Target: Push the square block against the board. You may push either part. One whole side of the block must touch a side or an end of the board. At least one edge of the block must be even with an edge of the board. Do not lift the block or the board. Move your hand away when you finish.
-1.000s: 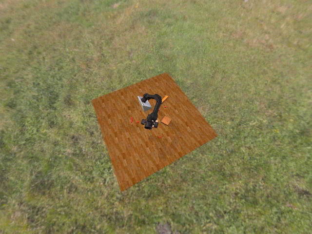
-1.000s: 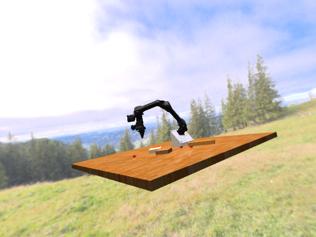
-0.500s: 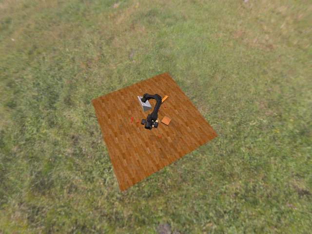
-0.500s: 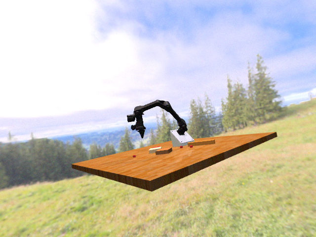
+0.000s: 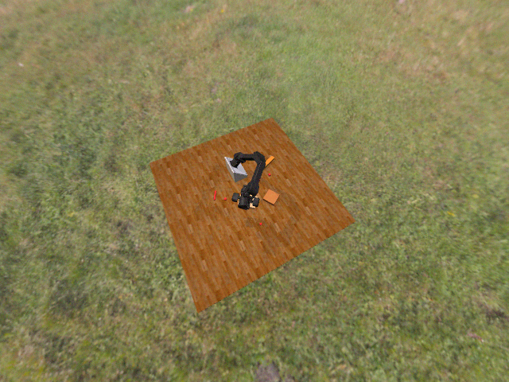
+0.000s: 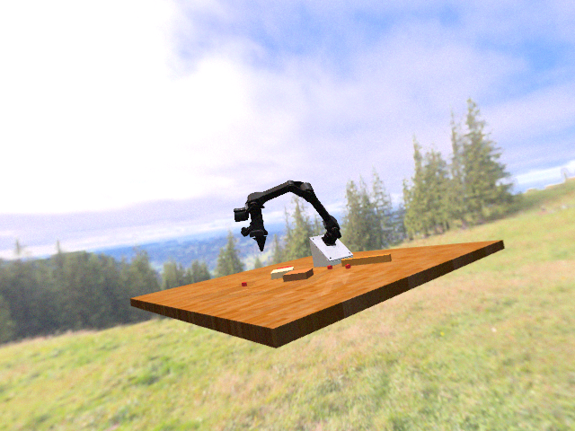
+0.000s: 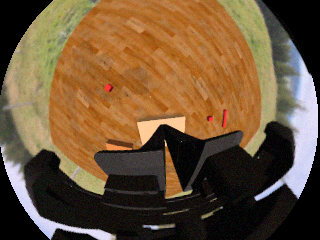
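Clenched on nothing, the gripper (image 5: pixel 245 200) (image 6: pixel 261 249) (image 7: pixel 163 127) hovers; the square brown block (image 5: pixel 270 196) (image 6: pixel 296 275) (image 7: pixel 119 146) looks rigid, best pushed low mid-side.

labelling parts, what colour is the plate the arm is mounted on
Light grey, nearly white; the exterior view shows it best.

A wooden tabletop (image 5: pixel 230 255) (image 6: pixel 223 306) (image 7: pixel 165 65) carries an orange-brown block (image 5: pixel 270 196) (image 6: pixel 297 275) (image 7: pixel 119 145), a cream piece (image 6: pixel 281 272), small red cubes and a red stick (image 5: pixel 215 195) (image 7: pixel 225 118)

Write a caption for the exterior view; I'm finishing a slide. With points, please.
Shut pincer (image 6: pixel 261 249) hovering above a wooden tabletop (image 6: pixel 223 303) outdoors.
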{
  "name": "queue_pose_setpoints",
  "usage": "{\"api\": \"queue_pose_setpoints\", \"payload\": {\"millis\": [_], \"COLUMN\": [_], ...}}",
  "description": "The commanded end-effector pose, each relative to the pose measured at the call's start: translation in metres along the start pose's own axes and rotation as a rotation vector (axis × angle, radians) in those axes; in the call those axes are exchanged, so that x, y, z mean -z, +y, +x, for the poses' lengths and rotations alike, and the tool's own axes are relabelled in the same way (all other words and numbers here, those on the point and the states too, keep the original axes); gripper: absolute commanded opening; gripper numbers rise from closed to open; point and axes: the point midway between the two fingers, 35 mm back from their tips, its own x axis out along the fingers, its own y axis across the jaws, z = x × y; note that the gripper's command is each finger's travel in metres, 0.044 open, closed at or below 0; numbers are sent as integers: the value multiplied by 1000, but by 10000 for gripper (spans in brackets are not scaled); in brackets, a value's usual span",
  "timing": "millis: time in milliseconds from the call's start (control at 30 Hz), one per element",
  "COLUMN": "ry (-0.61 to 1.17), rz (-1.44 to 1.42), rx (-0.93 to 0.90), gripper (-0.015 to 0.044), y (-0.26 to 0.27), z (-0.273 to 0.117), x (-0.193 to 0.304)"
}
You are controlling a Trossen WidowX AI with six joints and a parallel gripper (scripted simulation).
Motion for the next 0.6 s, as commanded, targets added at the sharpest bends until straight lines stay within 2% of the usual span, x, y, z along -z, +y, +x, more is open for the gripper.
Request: {"api": "queue_pose_setpoints", "payload": {"millis": [0,267,567], "ry": [0,-2,20], "rz": [-44,-132,-236], "rx": [6,11,-6], "gripper": [0,0,0], "y": [31,66,48], "z": [6,27,61], "x": [36,139,251]}}
